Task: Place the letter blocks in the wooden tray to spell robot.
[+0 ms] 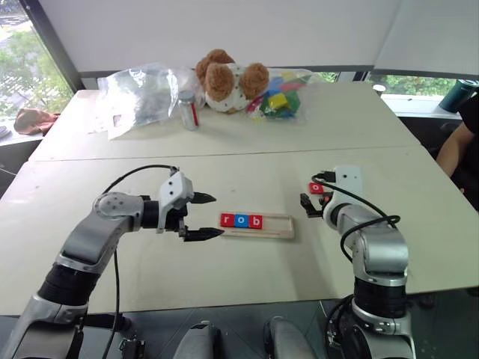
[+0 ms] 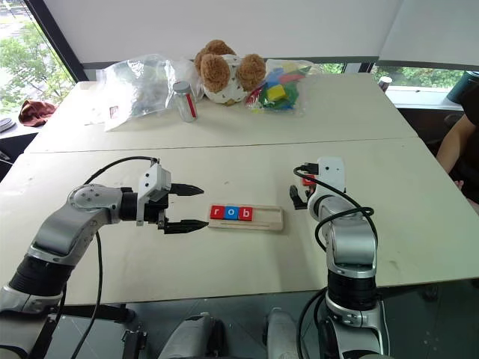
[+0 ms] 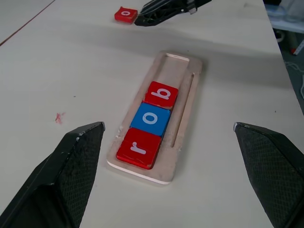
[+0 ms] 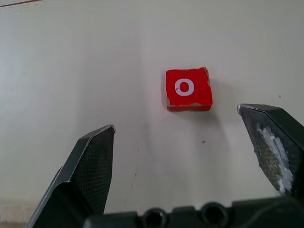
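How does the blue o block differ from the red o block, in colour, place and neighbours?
The blue o block is blue; the red o block is red. The blue one sits in the wooden tray; the red one lies on the bare table, outside the tray. The blue one is flanked by the r block and the b block; the red one lies alone before the open right gripper. Both are flat squares bearing a white o.

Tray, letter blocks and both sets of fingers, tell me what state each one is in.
wooden tray: flat on the table, three blocks in, two slots free.
r, o, b blocks: seated in a row.
red o block: loose on the table, face up.
left gripper: fingers open, empty.
right gripper: fingers open, empty.
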You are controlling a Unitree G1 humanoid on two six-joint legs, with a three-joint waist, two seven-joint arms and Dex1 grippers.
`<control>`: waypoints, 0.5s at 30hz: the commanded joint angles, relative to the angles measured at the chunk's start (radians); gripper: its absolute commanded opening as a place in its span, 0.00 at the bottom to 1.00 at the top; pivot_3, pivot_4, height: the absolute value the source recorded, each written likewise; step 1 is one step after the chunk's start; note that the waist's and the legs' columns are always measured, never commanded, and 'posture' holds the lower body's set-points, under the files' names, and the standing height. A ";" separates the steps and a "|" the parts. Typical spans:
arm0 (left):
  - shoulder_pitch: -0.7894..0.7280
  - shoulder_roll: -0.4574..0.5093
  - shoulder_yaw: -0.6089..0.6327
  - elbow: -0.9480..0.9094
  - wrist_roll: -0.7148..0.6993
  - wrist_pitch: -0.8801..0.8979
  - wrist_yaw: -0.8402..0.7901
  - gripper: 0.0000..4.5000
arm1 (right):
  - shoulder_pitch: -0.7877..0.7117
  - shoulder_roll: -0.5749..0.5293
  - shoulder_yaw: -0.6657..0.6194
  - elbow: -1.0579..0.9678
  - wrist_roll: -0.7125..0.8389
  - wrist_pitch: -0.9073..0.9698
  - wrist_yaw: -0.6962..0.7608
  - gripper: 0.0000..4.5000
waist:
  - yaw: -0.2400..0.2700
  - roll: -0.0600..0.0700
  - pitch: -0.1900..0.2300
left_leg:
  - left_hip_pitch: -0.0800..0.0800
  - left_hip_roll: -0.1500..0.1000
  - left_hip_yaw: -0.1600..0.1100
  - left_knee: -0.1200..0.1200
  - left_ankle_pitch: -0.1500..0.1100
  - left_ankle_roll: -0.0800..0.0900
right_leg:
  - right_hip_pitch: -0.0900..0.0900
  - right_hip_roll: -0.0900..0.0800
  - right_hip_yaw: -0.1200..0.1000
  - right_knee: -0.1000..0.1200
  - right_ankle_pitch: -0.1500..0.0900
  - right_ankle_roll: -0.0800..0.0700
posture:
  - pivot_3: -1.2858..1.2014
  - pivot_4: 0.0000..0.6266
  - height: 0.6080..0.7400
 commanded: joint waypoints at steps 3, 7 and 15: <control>0.008 0.005 0.010 -0.027 0.019 -0.027 0.012 1.00 | -0.042 0.001 -0.011 0.134 0.008 -0.143 -0.070 0.99 | -0.002 0.000 0.000 | 0.000 0.000 0.000 0.000 0.000 0.000 | 0.000 0.000 0.000 0.000 0.000 0.000 | 0.52 0.24 1.00; 0.032 0.014 0.038 -0.073 -0.016 0.010 0.025 1.00 | -0.060 -0.017 -0.020 0.254 0.021 -0.239 -0.090 0.99 | -0.004 0.000 0.000 | 0.001 0.000 0.000 0.000 0.000 0.000 | 0.001 0.000 0.000 0.000 0.000 0.000 | 0.52 0.24 1.00; 0.042 0.024 0.060 -0.084 -0.018 0.015 0.044 1.00 | -0.078 -0.027 -0.009 0.326 0.051 -0.315 -0.099 0.26 | 0.001 0.000 0.000 | 0.003 0.000 0.000 0.000 0.000 0.000 | 0.003 0.000 0.000 0.000 0.000 0.000 | 0.52 0.24 1.00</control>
